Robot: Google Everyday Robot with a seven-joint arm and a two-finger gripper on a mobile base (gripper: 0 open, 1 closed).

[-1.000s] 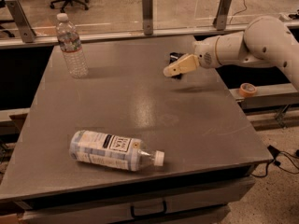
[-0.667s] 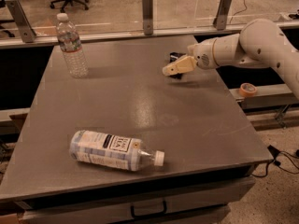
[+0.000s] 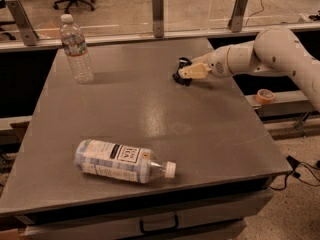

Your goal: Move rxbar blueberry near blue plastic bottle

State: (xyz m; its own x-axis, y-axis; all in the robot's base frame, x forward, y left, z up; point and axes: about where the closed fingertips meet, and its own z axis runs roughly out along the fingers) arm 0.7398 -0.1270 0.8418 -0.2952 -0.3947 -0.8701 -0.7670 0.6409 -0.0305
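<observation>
The two-finger gripper at the end of the white robot arm is being held low over the far right part of the grey flat table. A small flat dark snack bar, the rxbar blueberry, is being seen right at the tip of the gripper, and it is lying on the table or just above it. Whether the bar is being clenched or is released cannot be told, because the dark wrapper is merging with the gripper's tip. The large blue plastic bottle, with a pale blue and white label and a white cap, is lying on its side near the front edge of the table, well apart from the bar, and its cap is pointing to the right. A slim clear ribbed water bottle is standing upright at the far left corner. A small roll of tan tape is resting on a ledge beside the table, under the arm.
</observation>
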